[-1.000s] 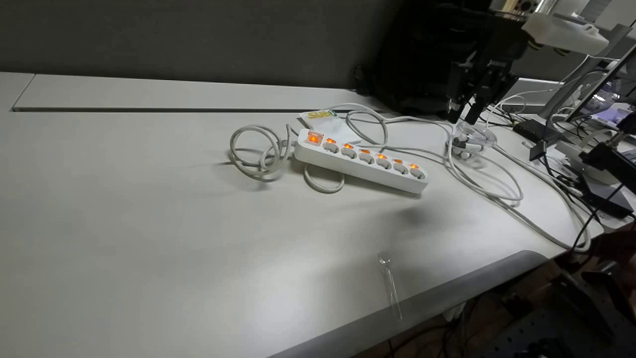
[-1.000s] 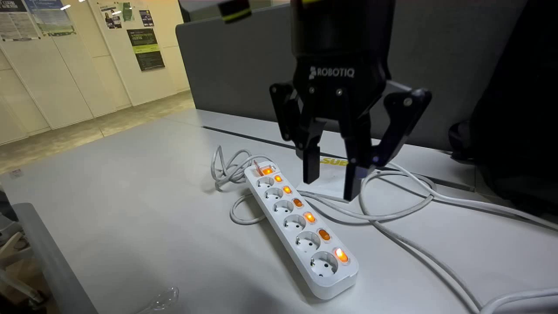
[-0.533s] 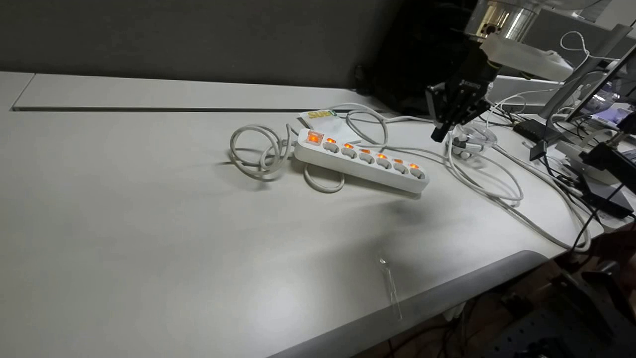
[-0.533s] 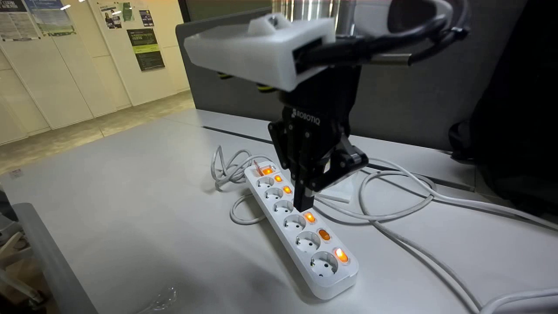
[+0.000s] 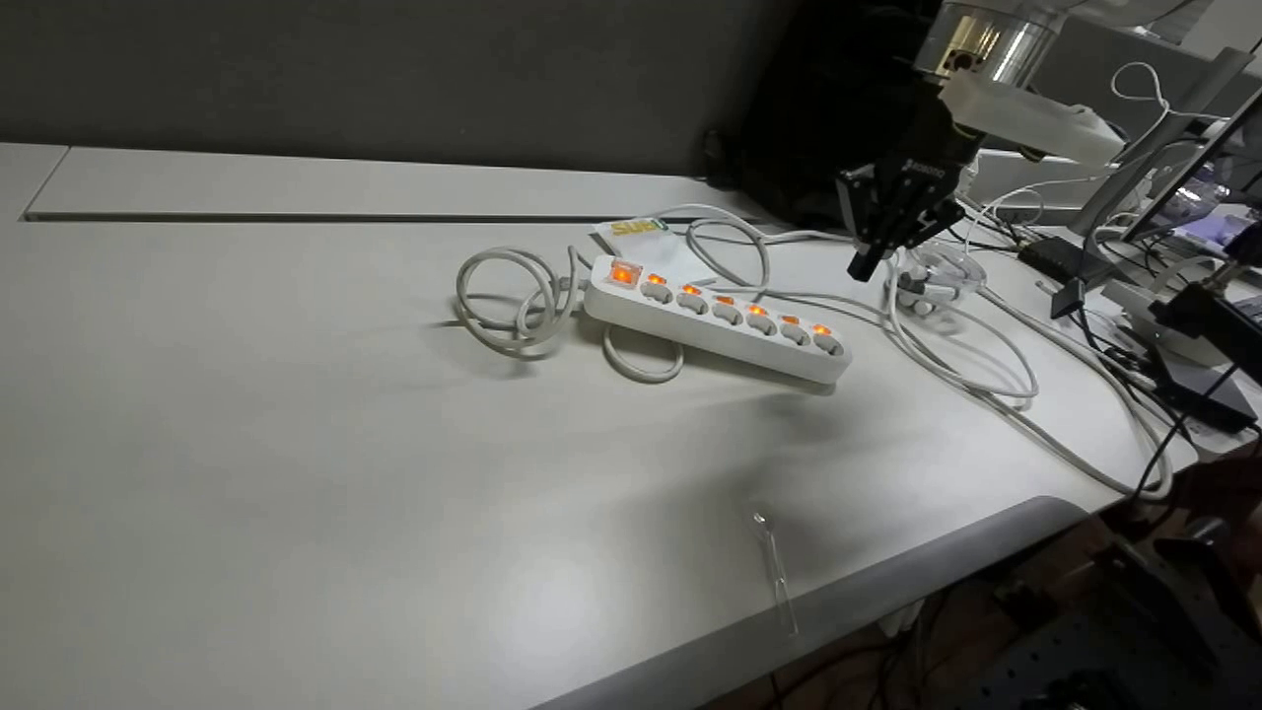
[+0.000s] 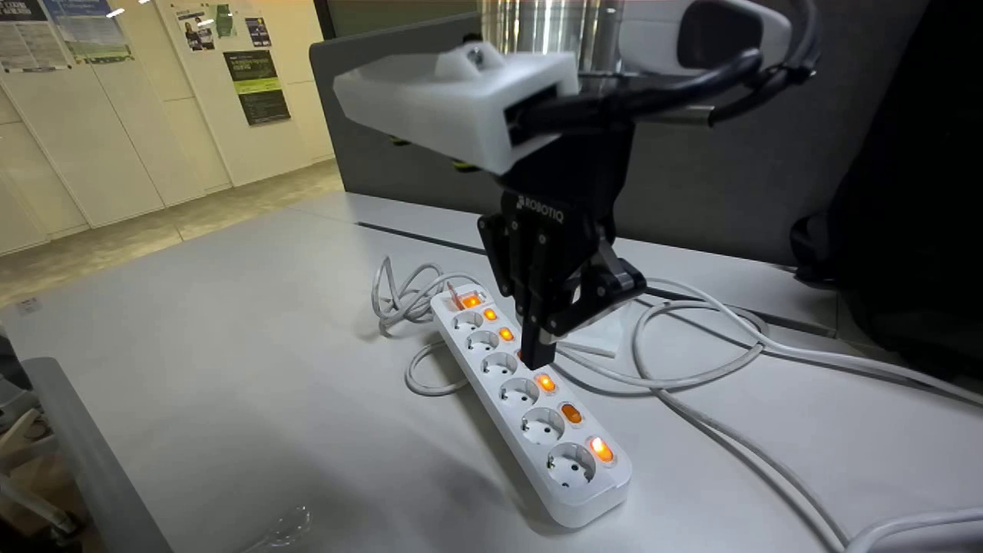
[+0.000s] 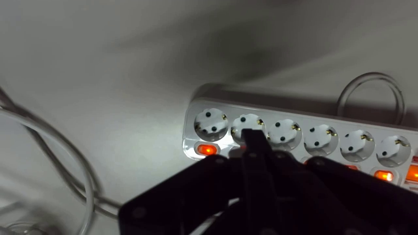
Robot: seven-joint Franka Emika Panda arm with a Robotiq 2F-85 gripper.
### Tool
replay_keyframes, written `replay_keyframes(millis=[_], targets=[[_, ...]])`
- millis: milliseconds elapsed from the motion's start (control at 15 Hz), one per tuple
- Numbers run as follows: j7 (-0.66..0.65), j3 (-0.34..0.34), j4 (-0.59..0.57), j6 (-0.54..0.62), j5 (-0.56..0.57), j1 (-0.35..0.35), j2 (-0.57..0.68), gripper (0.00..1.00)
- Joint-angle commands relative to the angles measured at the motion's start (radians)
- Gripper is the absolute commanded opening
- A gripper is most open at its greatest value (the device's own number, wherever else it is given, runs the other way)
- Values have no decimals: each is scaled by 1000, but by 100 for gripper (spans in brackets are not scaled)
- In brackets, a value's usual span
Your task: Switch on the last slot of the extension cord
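The extension cord (image 5: 715, 338) lies on the worktop (image 5: 296, 444); in an exterior view the pincer (image 5: 864, 266) hangs clear of it. The pincer is narrow, its fingertips (image 7: 253, 135) together and nothing visible between them. The last slot (image 6: 571, 465) is taken as that at the extension cord's end opposite the main switch (image 6: 471, 301). Its end rocker (image 6: 602, 449) glows, whereas the neighbouring rocker (image 6: 571, 413) is dark. If a glow means on, the task appears fulfilled, and the sound course is to rise straight up from the extension cord; a press on the lit end rocker might well put it out. In the wrist view the fingertips overlap the slot next to the last. Any press that proves necessary should therefore first be aligned over the end rocker, nearer the extension cord's end, then made vertically, lightly and with fingertips together, stopping once the rocker tips and avoiding its neighbour.
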State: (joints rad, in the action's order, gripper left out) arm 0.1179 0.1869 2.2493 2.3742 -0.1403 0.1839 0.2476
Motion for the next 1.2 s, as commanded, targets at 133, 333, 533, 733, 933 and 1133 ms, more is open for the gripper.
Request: replay_keyframes(millis=[133, 333, 533, 733, 933, 1133], targets=[[-97, -6, 38, 219, 14, -9, 39, 0], [-144, -1, 54, 331, 20, -17, 83, 0], [-186, 12, 72, 394, 31, -25, 118, 0], [-208, 18, 80, 433, 25, -26, 146, 0], [-207, 7, 83, 467, 2, -11, 163, 0], [-201, -6, 72, 464, -18, 6, 176, 0]])
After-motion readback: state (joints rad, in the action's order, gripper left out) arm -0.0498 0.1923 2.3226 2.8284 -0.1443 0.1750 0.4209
